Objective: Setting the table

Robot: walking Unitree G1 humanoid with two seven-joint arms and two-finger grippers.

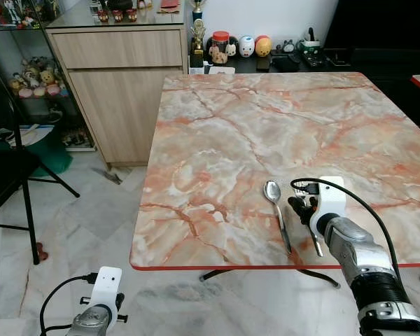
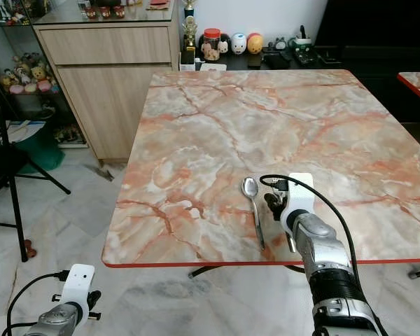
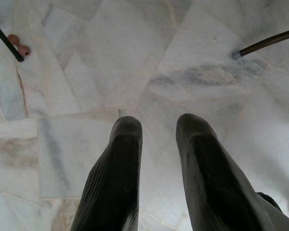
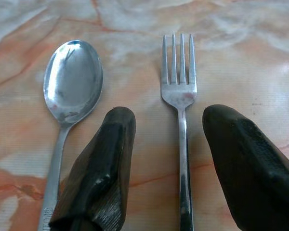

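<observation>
Below, right claw [image 4: 166,159] low over bench [image 1: 266,126], fingers [image 4: 103,168] spread wide either side of fork [image 4: 180,91], gripping nothing; contact with handle not discernible. Fork flat near front edge, just beside spoon [image 1: 274,199], tines pointing away. Fork largely hidden behind wrist in eye views. Left claw [image 3: 159,144] idle over floor [image 3: 62,86], slightly parted, empty.

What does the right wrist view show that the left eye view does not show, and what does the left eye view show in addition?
The right wrist view shows the fork with its four tines lying between the open fingers of the right gripper. The left eye view adds the wooden cabinet, the floor and the idle left gripper. Both share the spoon and the marble table.
</observation>
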